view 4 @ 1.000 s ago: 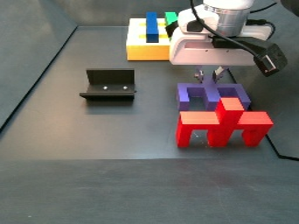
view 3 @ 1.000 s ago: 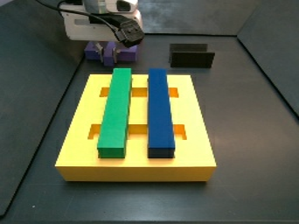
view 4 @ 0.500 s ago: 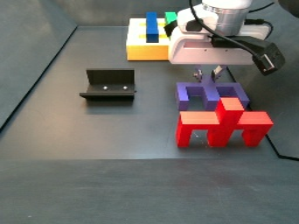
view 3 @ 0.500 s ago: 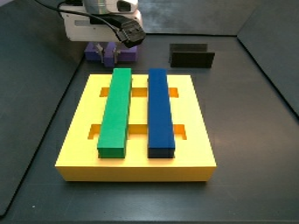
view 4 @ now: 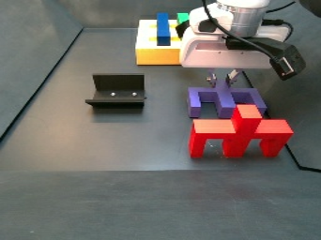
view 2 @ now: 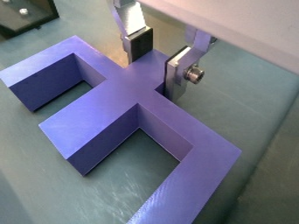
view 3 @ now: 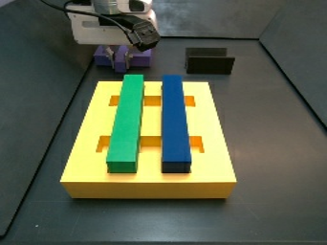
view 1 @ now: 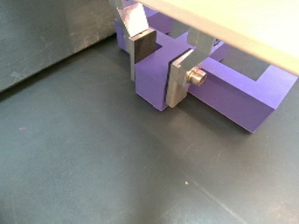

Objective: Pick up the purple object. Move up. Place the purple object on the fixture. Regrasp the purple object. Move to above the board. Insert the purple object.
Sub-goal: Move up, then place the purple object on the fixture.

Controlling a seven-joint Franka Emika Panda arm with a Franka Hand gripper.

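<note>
The purple object [view 4: 205,102] lies flat on the dark floor, between the red pronged piece and the board; it also shows in a side view [view 3: 101,57]. My gripper [view 4: 227,82] is down over it, with its jaws on either side of the central stub. In both wrist views the gripper [view 1: 160,66] [view 2: 158,61] has its pads against the two sides of the purple object's [view 1: 233,92] [view 2: 105,105] stub. The fixture [view 4: 118,92] [view 3: 209,61] stands empty. The board [view 3: 217,144] carries a green bar [view 3: 125,120] and a blue bar [view 3: 175,122].
A red pronged piece [view 4: 238,132] stands right next to the purple object, on the side away from the board [view 4: 153,52]. Dark walls enclose the floor. A cable [view 4: 307,165] runs over the gripper.
</note>
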